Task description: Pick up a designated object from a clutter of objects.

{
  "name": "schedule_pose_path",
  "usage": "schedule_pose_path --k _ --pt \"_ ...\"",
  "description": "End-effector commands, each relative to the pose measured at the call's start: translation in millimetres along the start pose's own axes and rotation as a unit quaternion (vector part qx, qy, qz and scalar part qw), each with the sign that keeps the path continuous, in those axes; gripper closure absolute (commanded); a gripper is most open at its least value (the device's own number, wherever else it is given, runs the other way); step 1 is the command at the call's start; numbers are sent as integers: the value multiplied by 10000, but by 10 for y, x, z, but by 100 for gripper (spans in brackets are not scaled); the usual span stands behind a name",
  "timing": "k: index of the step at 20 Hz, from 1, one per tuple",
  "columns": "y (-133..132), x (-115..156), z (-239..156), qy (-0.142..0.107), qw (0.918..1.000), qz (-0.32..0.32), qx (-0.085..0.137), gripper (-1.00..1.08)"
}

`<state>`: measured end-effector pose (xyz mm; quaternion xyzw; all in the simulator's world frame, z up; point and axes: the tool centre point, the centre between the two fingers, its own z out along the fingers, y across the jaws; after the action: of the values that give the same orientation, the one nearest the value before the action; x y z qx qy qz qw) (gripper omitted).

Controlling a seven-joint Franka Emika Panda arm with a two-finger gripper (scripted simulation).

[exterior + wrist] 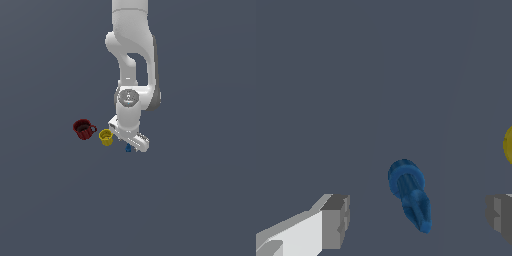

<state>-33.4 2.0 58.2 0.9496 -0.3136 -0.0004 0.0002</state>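
1. Wrist view: gripper [417,217] poised low over the blue lumpy item [410,196], fingers [335,221] spread wide, one on either side, neither touching it.
2. Blue item lying on the grey floor [356,75] in the gap between the two pads, nearer the middle than either finger; judged a pre-grasp stance, jaws straddling the target ahead of closing.
3. Long axis running roughly across the line joining the pads, slightly slanted; rounded, wider head pointing away from the fingers, narrower tip toward the camera. Placement looks suited to a pinch across the narrow width.
4. Exterior view: blue item [128,148] peeking out beside the white hand, just right of the yellow cup [106,137].
5. Dark-red mug [83,129] further left, handle toward the cup.
6. White ball-like item not visible in either view.
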Motion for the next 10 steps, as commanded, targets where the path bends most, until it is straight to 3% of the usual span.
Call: schedule_pose_path --k 1,6,7,10 --pt "-1 1 92 3 10000 3 2 -92" --pt "-3 4 157 3 10000 7 3 -92" --pt "-3 4 157 3 10000 7 3 108" --pt "-3 4 157 3 10000 7 3 108"
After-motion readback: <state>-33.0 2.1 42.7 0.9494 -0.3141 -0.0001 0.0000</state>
